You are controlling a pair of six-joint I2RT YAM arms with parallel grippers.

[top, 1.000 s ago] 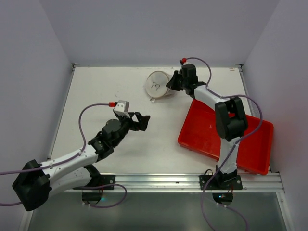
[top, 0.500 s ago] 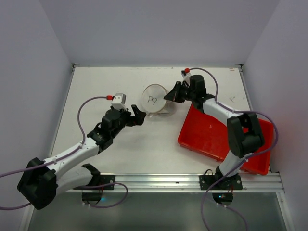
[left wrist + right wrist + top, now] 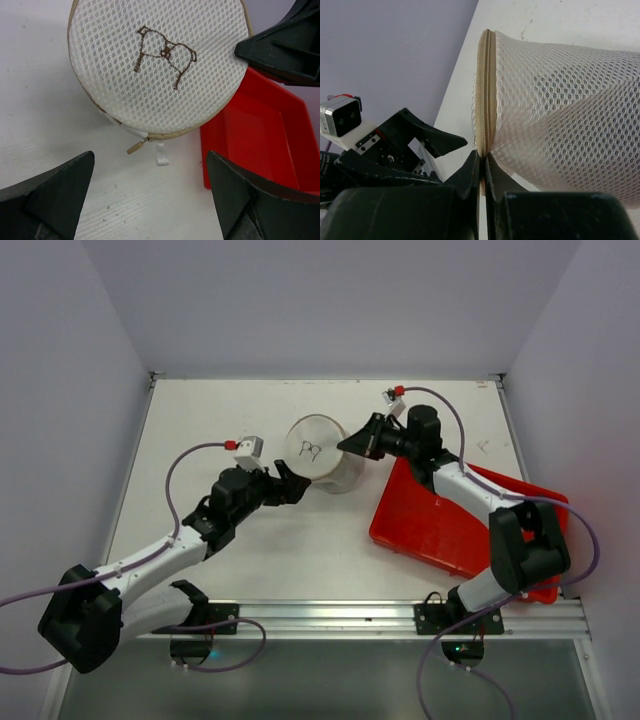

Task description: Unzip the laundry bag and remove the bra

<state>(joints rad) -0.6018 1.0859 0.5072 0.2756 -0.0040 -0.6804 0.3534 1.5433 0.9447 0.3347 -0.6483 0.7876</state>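
Note:
The laundry bag [image 3: 320,455] is a small round white mesh case with a beige zipper rim and a brown bra emblem on its face. It is zipped and tilted on its edge mid-table. My right gripper [image 3: 352,443] is shut on the bag's zipper rim; the right wrist view shows the jaws [image 3: 483,157] pinching the beige seam of the bag [image 3: 560,110]. My left gripper [image 3: 297,485] is open and empty just near-left of the bag. In the left wrist view its jaws [image 3: 150,167] frame the bag [image 3: 155,65], the beige zipper pull [image 3: 135,146] and a white ribbon tab [image 3: 162,155]. The bra is hidden.
The red tray [image 3: 470,530] lies at the right, its near-left corner close beside the bag; it also shows in the left wrist view [image 3: 265,135]. White walls enclose the table at the back and both sides.
My right gripper has pulled the bag from the far middle toward the near left and tipped it up. My left gripper has stayed about where it was.

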